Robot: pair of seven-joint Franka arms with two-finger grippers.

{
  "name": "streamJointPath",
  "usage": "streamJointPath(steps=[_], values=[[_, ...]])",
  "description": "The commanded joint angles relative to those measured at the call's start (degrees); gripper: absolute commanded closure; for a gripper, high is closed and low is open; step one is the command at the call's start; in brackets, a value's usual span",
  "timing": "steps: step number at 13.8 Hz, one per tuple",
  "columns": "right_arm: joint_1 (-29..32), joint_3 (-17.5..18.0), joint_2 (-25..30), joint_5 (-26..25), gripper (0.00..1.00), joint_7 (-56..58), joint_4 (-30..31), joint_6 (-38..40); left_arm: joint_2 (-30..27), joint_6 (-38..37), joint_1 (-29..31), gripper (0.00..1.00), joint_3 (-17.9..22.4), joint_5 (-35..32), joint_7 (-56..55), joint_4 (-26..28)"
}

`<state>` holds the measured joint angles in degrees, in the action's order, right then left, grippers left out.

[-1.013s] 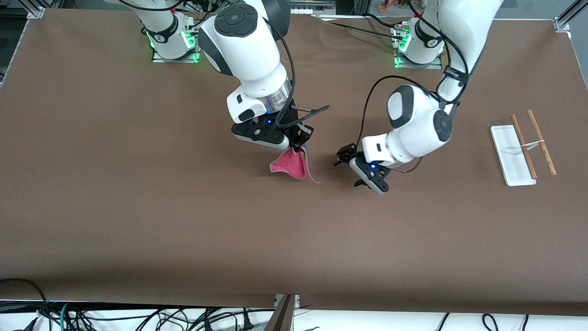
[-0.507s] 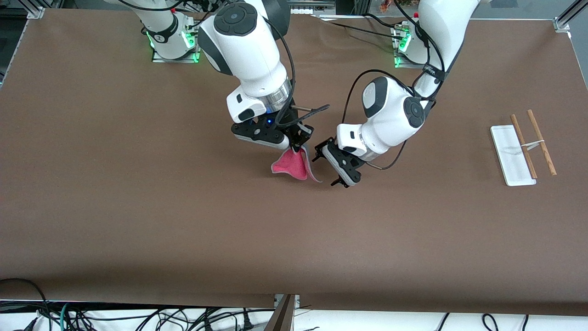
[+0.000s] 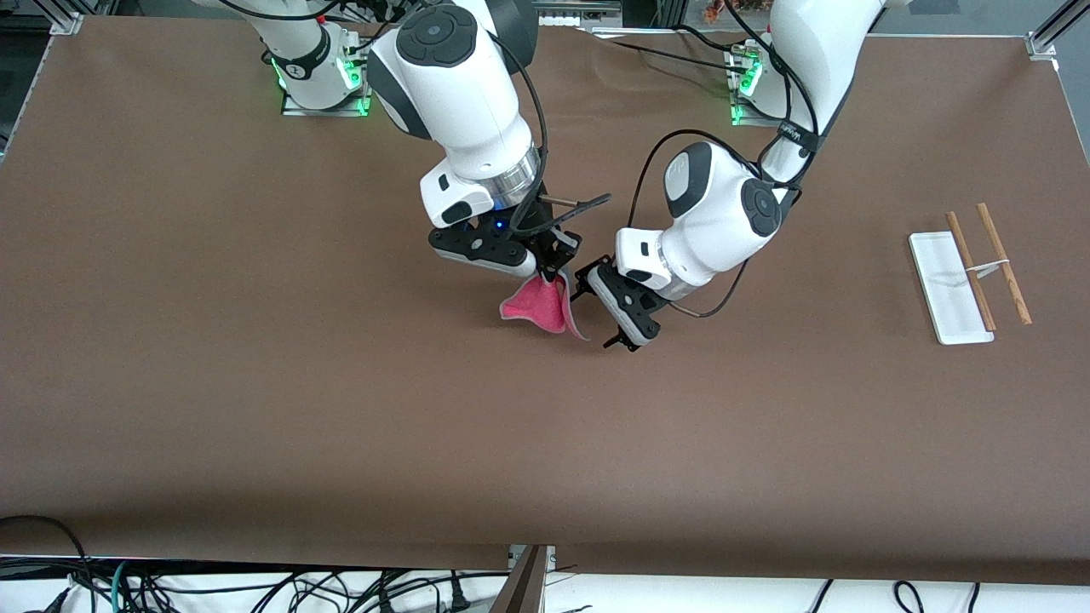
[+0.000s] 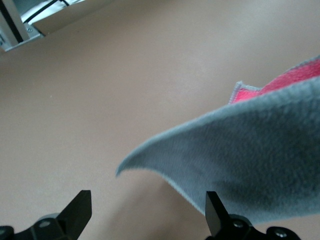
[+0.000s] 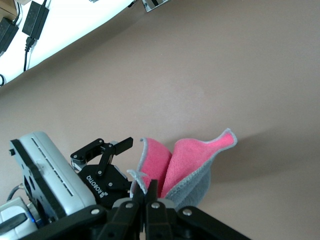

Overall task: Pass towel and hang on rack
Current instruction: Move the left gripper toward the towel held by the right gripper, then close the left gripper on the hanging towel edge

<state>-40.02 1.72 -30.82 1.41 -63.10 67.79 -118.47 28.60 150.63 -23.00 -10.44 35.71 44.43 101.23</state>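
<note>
My right gripper [image 3: 552,274] is shut on a corner of the towel [image 3: 540,306] and holds it hanging over the middle of the table, pink-red side showing with a grey edge. In the right wrist view the towel [image 5: 192,162] hangs from my shut right gripper [image 5: 151,192]. My left gripper [image 3: 599,315] is open right beside the towel's hanging edge. In the left wrist view the towel's grey side [image 4: 250,155] fills the space ahead of my left gripper [image 4: 148,212], with one fingertip [image 4: 214,205] against the cloth. The rack [image 3: 971,274] lies toward the left arm's end of the table.
The brown table [image 3: 255,383] has cables along its edge nearest the front camera. The arm bases [image 3: 324,72] stand at the edge farthest from that camera. The left gripper's body [image 5: 102,172] shows close beside the towel in the right wrist view.
My left arm has swung from over the bare table toward the towel, and its open gripper now sits beside the towel's hanging edge. My right gripper and the towel have stayed put.
</note>
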Motion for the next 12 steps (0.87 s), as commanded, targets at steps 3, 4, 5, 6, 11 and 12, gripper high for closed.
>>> streamJointPath(steps=[3, 4, 5, 6, 11, 12], values=[[-0.41, -0.40, -0.38, 0.88, 1.00, -0.36, -1.08, 0.43, 1.90, 0.10, 0.40, 0.00, 1.82, -0.90, 0.75, -2.79], [-0.41, -0.40, -0.29, 0.79, 1.00, -0.36, -1.08, 0.43, 1.81, 0.10, 0.58, 0.00, 1.83, -0.90, 0.49, -2.79], [-0.41, -0.40, -0.29, 0.88, 1.00, -0.36, -1.08, 0.43, 1.46, 0.01, 1.45, 0.00, 1.83, 0.14, 0.48, -2.70], [-0.41, -0.40, -0.29, 0.79, 1.00, -0.36, -1.08, 0.43, 1.11, -0.16, 1.98, 0.00, 1.83, 2.59, 0.40, -2.62], [-0.41, -0.40, -0.38, 0.88, 1.00, -0.36, -1.08, 0.43, 1.02, -0.34, 2.43, 0.00, 2.18, 6.74, 0.22, -2.70], [-0.41, -0.40, -0.38, 0.88, 1.00, -0.36, -1.08, 0.43, 1.02, -0.34, 2.43, 0.00, 2.18, 7.79, 0.22, -2.70]])
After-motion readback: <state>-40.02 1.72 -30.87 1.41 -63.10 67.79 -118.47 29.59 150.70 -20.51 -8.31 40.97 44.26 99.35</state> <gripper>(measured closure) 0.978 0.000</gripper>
